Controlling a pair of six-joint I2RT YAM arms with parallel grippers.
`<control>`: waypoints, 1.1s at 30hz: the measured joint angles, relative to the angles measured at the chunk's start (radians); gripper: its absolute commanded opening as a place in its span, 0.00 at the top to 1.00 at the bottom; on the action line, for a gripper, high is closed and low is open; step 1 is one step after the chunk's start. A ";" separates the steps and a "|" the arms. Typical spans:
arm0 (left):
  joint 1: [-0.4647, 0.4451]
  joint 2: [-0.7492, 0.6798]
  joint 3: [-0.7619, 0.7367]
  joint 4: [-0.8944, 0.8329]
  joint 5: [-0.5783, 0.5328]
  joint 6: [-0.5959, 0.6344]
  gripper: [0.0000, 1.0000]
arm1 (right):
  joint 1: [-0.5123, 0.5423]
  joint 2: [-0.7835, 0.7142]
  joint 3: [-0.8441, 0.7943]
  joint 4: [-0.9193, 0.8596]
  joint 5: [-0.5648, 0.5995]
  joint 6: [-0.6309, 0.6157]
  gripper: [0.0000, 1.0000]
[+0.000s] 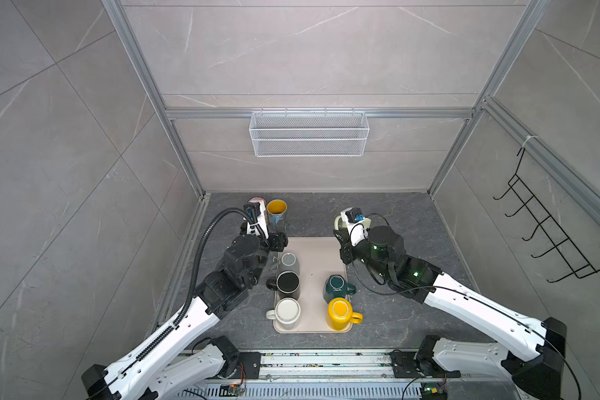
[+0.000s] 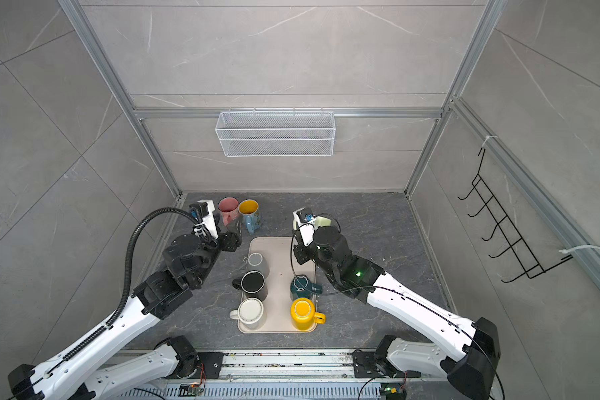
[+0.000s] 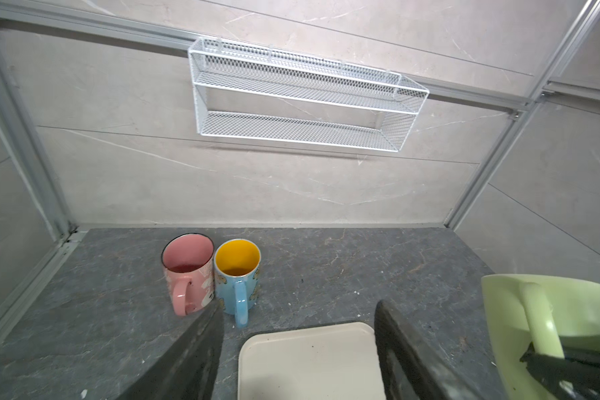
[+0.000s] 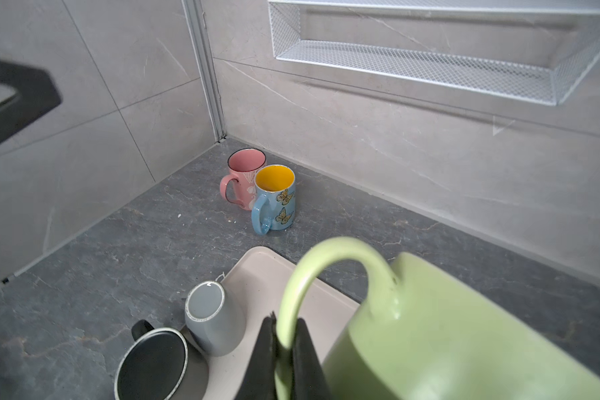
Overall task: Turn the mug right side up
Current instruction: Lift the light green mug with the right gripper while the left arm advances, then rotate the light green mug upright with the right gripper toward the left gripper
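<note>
A light green mug [image 4: 465, 329] hangs tilted over the far right corner of the beige tray [image 1: 314, 249]. My right gripper [image 4: 284, 322] is shut on its curved handle. The same mug [image 3: 551, 304] shows at the edge of the left wrist view, and its opening is not visible there. In a top view the right wrist camera covers most of the mug [image 1: 338, 221]. My left gripper [image 3: 298, 308] is open with nothing between its fingers. It hovers over the tray's far left corner [image 1: 279, 242].
On the tray, bases up, stand a grey mug [image 1: 288, 263], a black one [image 1: 288, 281], a white one [image 1: 286, 311], a teal one [image 1: 336, 287] and a yellow one [image 1: 340, 311]. A pink mug [image 2: 228, 207] and a blue mug [image 1: 276, 209] stand upright at the back left. A white mesh basket [image 1: 309, 133] hangs on the back wall.
</note>
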 measured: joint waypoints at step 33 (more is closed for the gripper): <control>0.266 0.216 0.212 -0.216 1.194 0.070 0.31 | 0.282 0.198 -0.211 0.699 0.560 -0.983 1.00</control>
